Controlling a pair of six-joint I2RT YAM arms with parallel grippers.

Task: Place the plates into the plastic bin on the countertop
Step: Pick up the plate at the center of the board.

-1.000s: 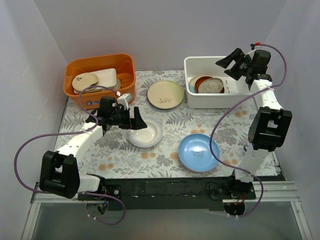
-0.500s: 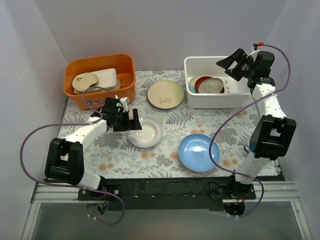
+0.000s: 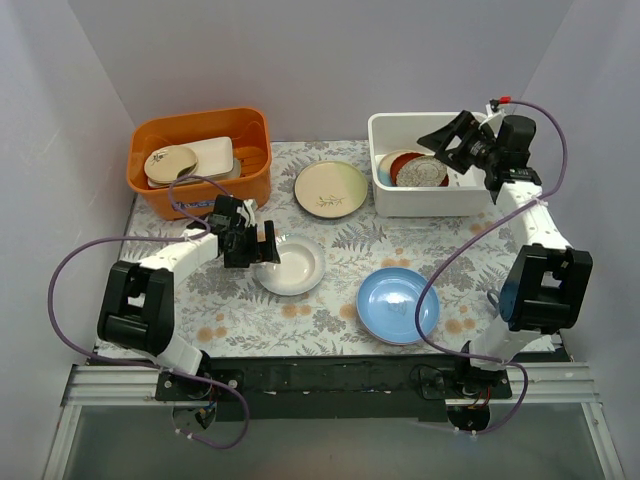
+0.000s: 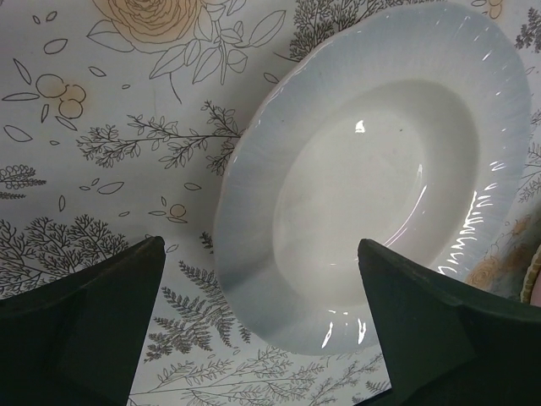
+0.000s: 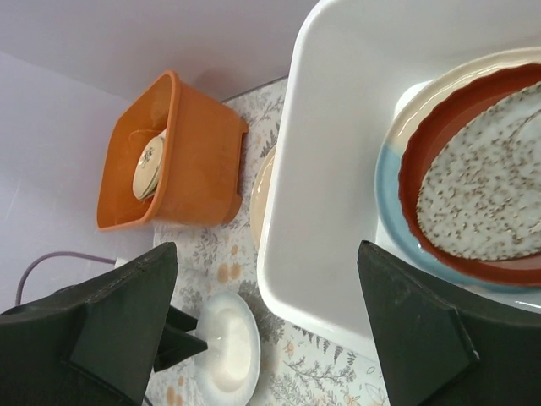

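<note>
Countertop (image 3: 350, 245): white plate (image 4: 363, 186) partly hidden; L end effector (image 4: 260, 245), R end effector (image 5: 269, 245) spread.

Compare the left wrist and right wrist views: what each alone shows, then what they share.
Left wrist only: the ribbed rim of the white plate, framed by the open left gripper. Right wrist only: the plastic bin holding a dark red plate on a cream-and-pale-blue plate, the orange tub, the open right gripper. Both: the white plate on the patterned countertop.

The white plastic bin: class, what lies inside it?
In the white plastic bin, a speckled plate lies on a dark red plate, which sits on a cream-and-pale-blue plate. Anything beneath that stack is covered.
</note>
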